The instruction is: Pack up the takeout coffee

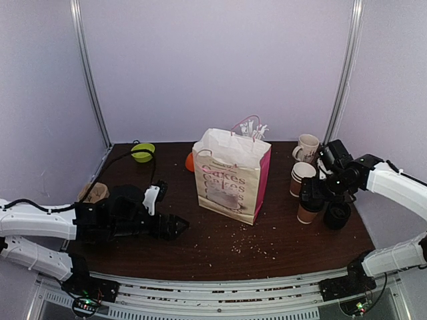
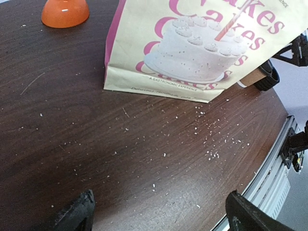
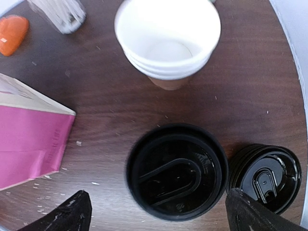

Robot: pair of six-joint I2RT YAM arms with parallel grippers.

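The takeout coffee (image 3: 176, 171), a brown paper cup (image 1: 308, 213) with a black lid on it, stands on the table to the right of the cream and pink "Cakes" paper bag (image 1: 230, 177). My right gripper (image 3: 161, 216) hangs open directly above the lidded cup, one finger on each side of the lid and neither touching it. In the top view the right gripper (image 1: 312, 193) hides the lid. My left gripper (image 2: 159, 216) is open and empty, low over the table in front of the bag (image 2: 192, 43), at the left in the top view (image 1: 177, 227).
A squat stack of black lids (image 3: 264, 175) sits just right of the cup. Behind it stand stacked empty paper cups (image 3: 167, 41) and a printed mug (image 1: 307, 147). An orange object (image 1: 189, 162) and a green bowl (image 1: 142, 152) lie behind the bag's left. Crumbs dot the table (image 2: 96, 144).
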